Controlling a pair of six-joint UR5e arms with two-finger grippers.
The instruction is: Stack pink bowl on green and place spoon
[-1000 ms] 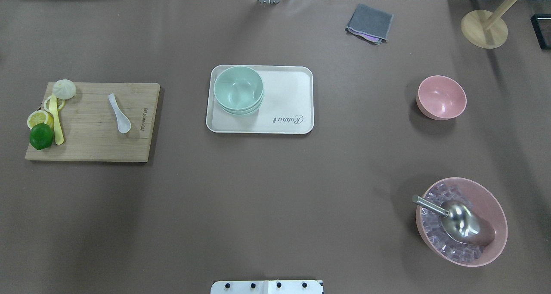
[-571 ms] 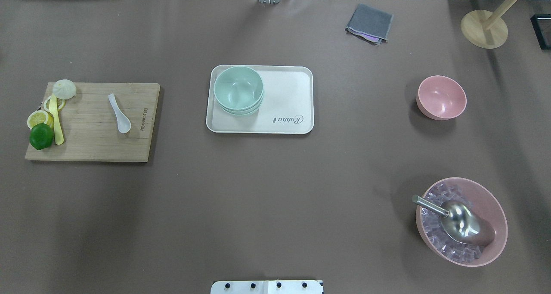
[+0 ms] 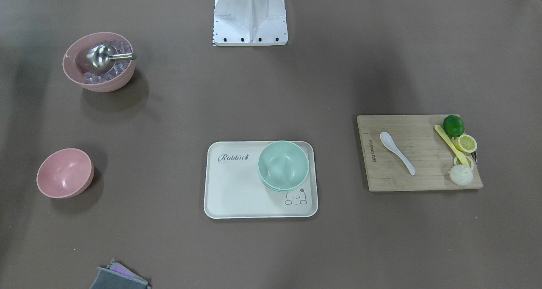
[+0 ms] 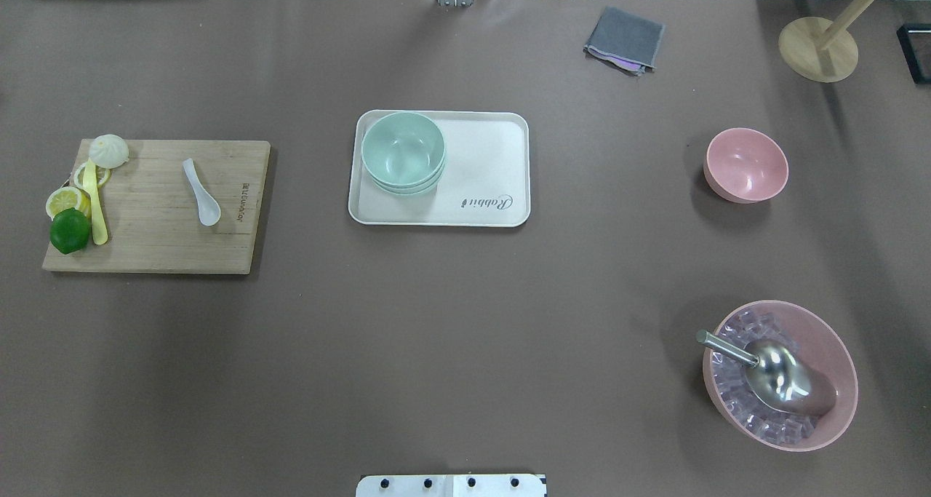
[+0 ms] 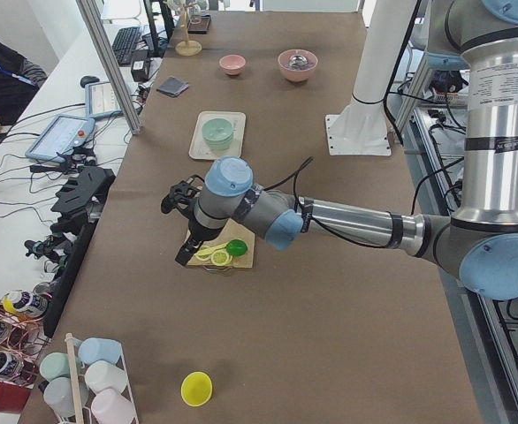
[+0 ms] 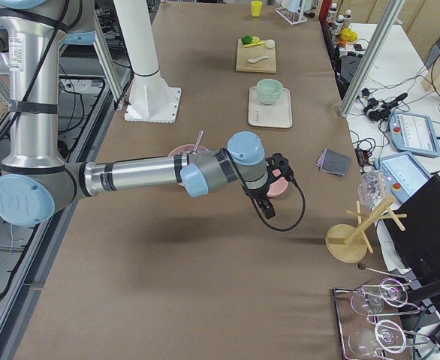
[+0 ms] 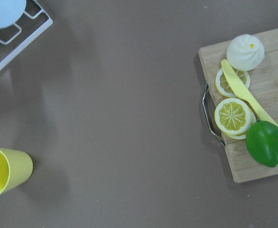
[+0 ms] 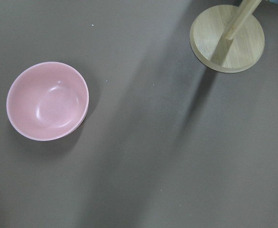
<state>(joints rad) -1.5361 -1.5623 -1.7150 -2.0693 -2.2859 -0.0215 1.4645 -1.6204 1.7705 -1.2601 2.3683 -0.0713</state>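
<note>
The brown table (image 4: 465, 337) shows a pink bowl (image 4: 746, 164), mint-green bowls (image 4: 403, 151), a cream tray (image 4: 487, 162) and a white spoon (image 4: 202, 191).

Brown table (image 4: 465, 337) under tray (image 4: 494, 155), cutting board (image 4: 145, 253), pink bowl (image 4: 746, 165), cloth (image 4: 625, 38)

You had two pink in all: one small pink bowl (image 4: 746, 164) and one large pink bowl (image 4: 833, 362). The green bowls (image 4: 403, 148) sat nested, at least two; the exact count was unreadable. You also had one tray (image 4: 487, 162), one cutting board (image 4: 145, 242), one white spoon (image 4: 201, 191), one metal scoop (image 4: 778, 377), one lime (image 4: 70, 230), at least two lemon slices (image 7: 232, 116) and one grey cloth (image 4: 625, 37).
</note>
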